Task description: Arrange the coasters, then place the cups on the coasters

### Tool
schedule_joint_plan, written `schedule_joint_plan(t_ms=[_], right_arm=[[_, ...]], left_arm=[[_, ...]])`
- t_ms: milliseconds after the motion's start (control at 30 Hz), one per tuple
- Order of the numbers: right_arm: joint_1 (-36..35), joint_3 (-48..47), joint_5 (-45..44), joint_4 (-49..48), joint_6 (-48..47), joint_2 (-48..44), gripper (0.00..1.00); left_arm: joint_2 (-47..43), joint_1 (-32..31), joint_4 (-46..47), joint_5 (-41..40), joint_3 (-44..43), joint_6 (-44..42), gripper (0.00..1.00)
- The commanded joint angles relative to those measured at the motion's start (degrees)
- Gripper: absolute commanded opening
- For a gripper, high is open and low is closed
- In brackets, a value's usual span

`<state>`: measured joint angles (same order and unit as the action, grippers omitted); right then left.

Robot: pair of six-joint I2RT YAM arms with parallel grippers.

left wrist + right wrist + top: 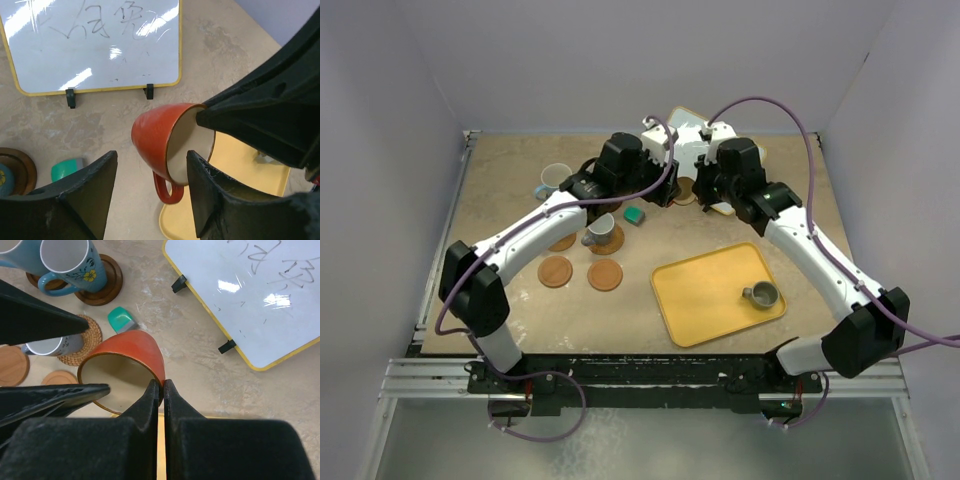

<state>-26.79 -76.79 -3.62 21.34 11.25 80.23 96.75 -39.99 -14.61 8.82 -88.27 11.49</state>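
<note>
1. The right gripper [161, 385] has its two fingers pressed together on the rim of the orange-red ceramic cup [127, 357], one finger inside the mouth and one outside.
2. The left gripper [152, 157] stands partly open, with a finger on either side of that cup and not clamped on it. We cannot tell whether either finger touches it.
3. The cup is tipped on its side with its pale mouth toward the right gripper. It is over the mottled beige table [500, 160], between the yellow-framed white board [90, 45] and the yellow rectangular tray [720, 290].
4. The small teal block [121, 320] lies just beside the cup.
5. The right wrist view shows us the light blue flowered mug [75, 262] on a dark brown ringed coaster [107, 287]. It also shows a pale grey mug [55, 346] on a woven round coaster [82, 347] and two bare light wooden coasters [12, 365].
6. The top view shows us the small grey cup [761, 295] standing on the tray. There the held cup shows between the two grippers.
7. We cannot read the scrawl on the board.
</note>
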Motion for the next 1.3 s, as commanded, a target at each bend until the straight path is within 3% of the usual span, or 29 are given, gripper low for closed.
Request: schedule_joint_plan(t_ms=[0,200,400,567,767,900,1267], right_arm=[[-0.7,-1.0,-0.9,-4.0,1.2,-2.8,0.00],[-0.9,0.4,2.4,-5.1,1.4,-3.9,0.00],[-0.9,1.7,14.9,-6.9,0.5,-4.5,0.00],[-0.8,2.3,21.5,-4.4,-1.3,-4.3,0.00],[-0.2,0.1,23.9,1.3,-7.6,-4.1,0.19],[0.9,2.6,23.8,2.0,-12.4,-7.1,0.33],[6.5,13.3,26.2,5.6,-25.0,-17.9,0.45]], left_arm=[[2.3,-0.6,1.3,-2.8,-4.4,3.0,0.50],[4.1,-0.7,0.5,-2.5,-5.2,3.1,0.30],[3.8,-0.7,0.5,-1.9,-4.8,1.6,0.03],[1.6,-0.7,0.8,-3.2,-3.0,-1.1,0.03],[-2.7,-0.5,-1.1,-5.8,0.8,-6.9,0.03],[-5.5,-0.3,-8.0,-6.1,3.4,-12.8,0.03],[-19.1,2.3,-25.9,-7.3,13.9,-25.3,0.03]])
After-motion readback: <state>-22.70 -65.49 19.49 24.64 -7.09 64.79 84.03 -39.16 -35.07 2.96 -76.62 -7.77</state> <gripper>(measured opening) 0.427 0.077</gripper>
